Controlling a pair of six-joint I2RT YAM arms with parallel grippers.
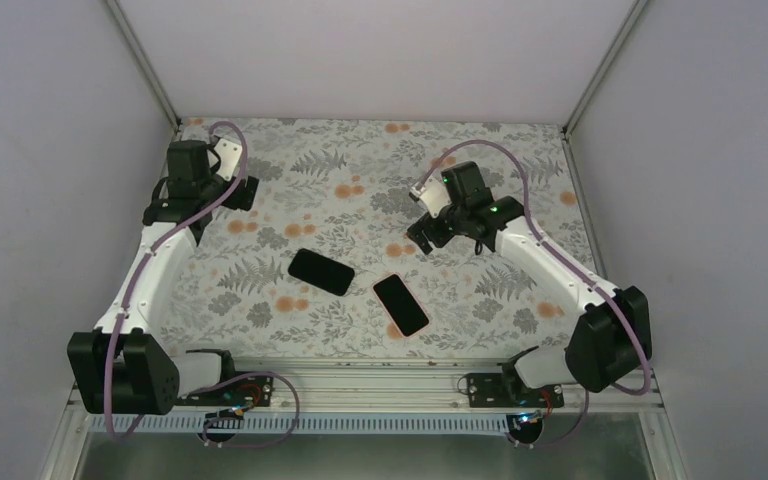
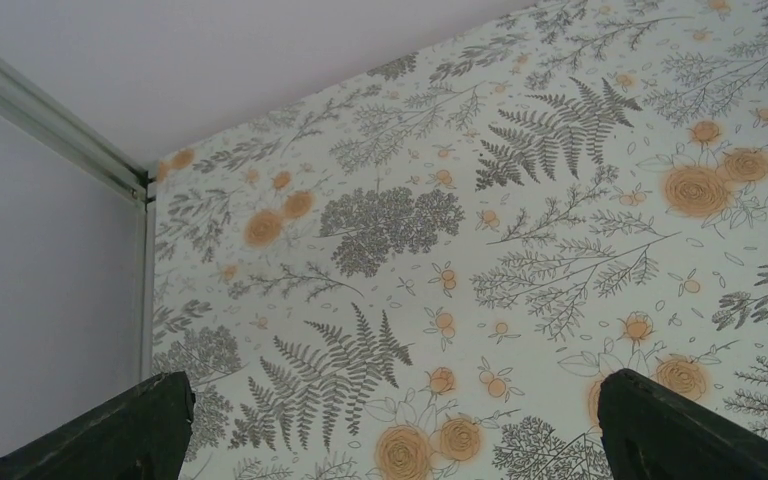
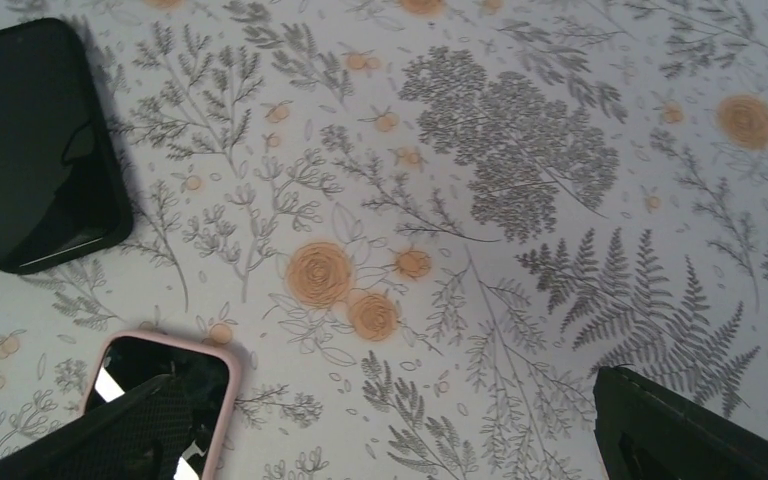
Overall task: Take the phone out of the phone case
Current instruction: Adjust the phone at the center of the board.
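A phone in a pink case [image 1: 401,304] lies screen up near the middle of the flowered table's front edge. In the right wrist view its corner [image 3: 218,362] shows at the lower left, partly behind my left finger. A second, all-black phone [image 1: 320,271] lies to its left and also shows in the right wrist view [image 3: 40,140]. My right gripper [image 1: 423,236] is open and empty, hovering behind and to the right of the pink-cased phone [image 3: 390,450]. My left gripper [image 1: 244,192] is open and empty at the far left, over bare table [image 2: 390,440].
The table cloth [image 1: 360,200] has a fern and orange flower print. Grey walls close the left, back and right sides, with a metal corner post [image 2: 50,130] near the left gripper. A metal rail [image 1: 360,375] runs along the near edge.
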